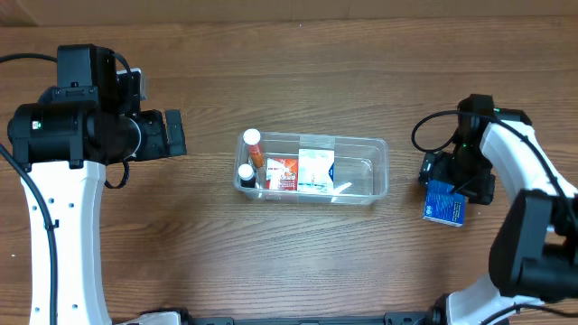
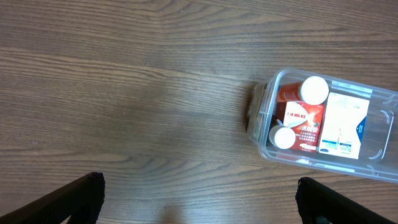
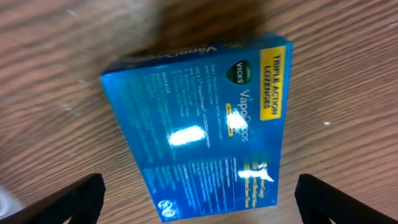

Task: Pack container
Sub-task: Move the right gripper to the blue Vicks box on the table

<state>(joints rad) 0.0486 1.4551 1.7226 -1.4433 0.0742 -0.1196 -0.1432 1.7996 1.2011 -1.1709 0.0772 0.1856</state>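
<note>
While it sits mid-way along the table (image 1: pixel 289 262), the container (image 1: pixel 366 171) shows as a clear rectangular tub, round-cornered and rimmed, with two white-capped bottles (image 1: pixel 252 137), a red box (image 1: pixel 282 171) and a white box (image 1: pixel 315 170) inside. The left gripper (image 2: pixel 199 196) hangs wide open; the right gripper (image 3: pixel 199 193) gapes over a blue box (image 3: pixel 199 124).

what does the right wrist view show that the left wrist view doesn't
Only the right wrist view shows the blue cardboard Vicks lozenge box, lying flat below the open right gripper. Only the left wrist view shows the clear plastic rectangular container, holding a red box, a white box and two white-capped bottles, ahead of the open left gripper. Both show the brown wooden table and dark fingertips spread wide at the bottom corners.
</note>
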